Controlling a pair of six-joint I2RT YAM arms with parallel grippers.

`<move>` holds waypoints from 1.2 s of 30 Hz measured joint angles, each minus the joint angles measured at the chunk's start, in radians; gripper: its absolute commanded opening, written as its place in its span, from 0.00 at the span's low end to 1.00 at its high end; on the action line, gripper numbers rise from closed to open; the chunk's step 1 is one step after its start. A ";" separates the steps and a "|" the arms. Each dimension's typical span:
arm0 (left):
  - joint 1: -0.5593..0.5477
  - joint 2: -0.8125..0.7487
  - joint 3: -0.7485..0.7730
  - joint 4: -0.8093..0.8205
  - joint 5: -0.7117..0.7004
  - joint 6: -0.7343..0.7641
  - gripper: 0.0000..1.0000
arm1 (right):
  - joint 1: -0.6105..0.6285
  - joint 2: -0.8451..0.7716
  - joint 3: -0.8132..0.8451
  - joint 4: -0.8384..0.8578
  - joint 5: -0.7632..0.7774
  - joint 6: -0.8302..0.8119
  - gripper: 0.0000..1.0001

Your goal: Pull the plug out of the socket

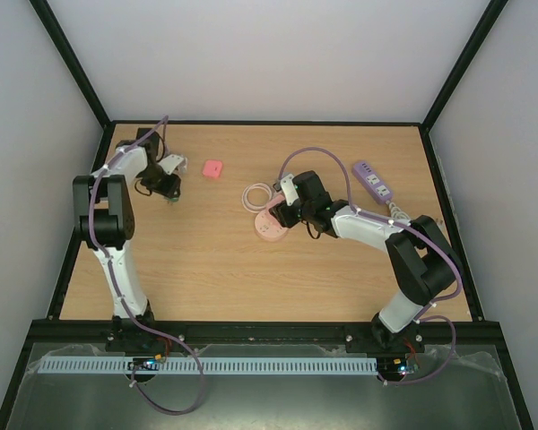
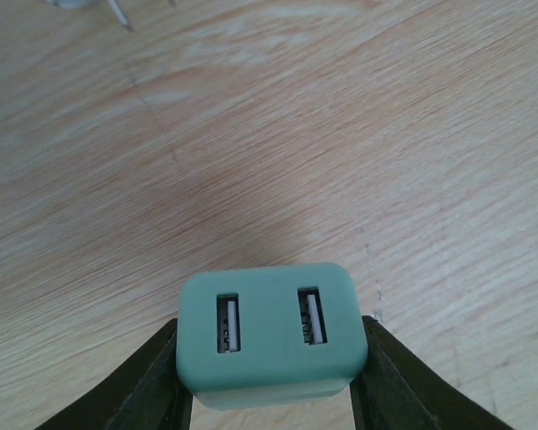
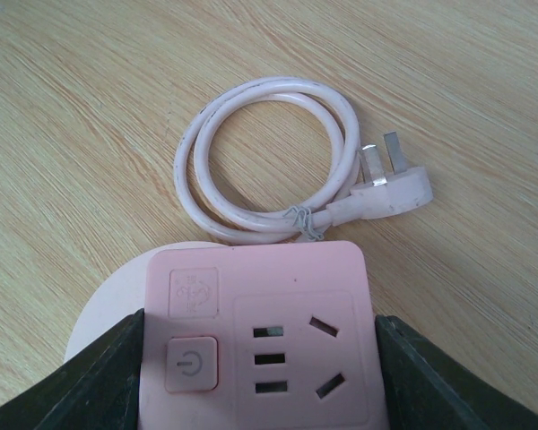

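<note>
Clamps the socket point(image 3: 260, 349) with the R gripper point(image 3: 262, 381): dark jaws pressed vs. the left and right sides of the square pink outlet block, partly spread to fit it. Sits flat on the table point(image 1: 251, 278), round pale base underneath, outlet slots facing up and uncovered, power btn point(image 3: 190, 365) near the block's left edge. Just beyond the socket, reaching its far edge: thin pale-pink cable point(image 3: 269, 161) wound in a loose coil, tied w/ a wire twist, three-pin end point(image 3: 390, 188) lying beside the coil. Pinches the plug point(image 2: 271, 336) in the L gripper point(image 2: 271, 390), jaws closed on its two sides; mint-green, rounded, two USB ports toward the wrist cam, low over the wood, touching or not can't tell. Well apart from the socket, to its left and a bit farther from the arm bases. Also left of the socket and farther back, near the plug: small pink-red piece point(image 1: 213, 168) on the table. Right of the socket and farther back: lilac power strip point(image 1: 373, 179), lying approx. diagonal.
</note>
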 measured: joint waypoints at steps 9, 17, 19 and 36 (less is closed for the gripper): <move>-0.010 0.055 0.019 0.015 -0.017 -0.053 0.72 | 0.000 0.000 0.000 0.000 -0.010 -0.005 0.08; -0.010 0.053 0.006 0.043 -0.003 -0.058 0.99 | -0.002 0.000 0.000 -0.002 -0.030 -0.018 0.11; -0.010 0.029 -0.013 0.052 0.014 -0.051 1.00 | -0.002 0.000 0.000 -0.003 -0.035 -0.029 0.12; -0.078 -0.401 -0.273 0.159 0.343 0.102 1.00 | 0.101 -0.002 0.002 -0.054 -0.243 -0.218 0.26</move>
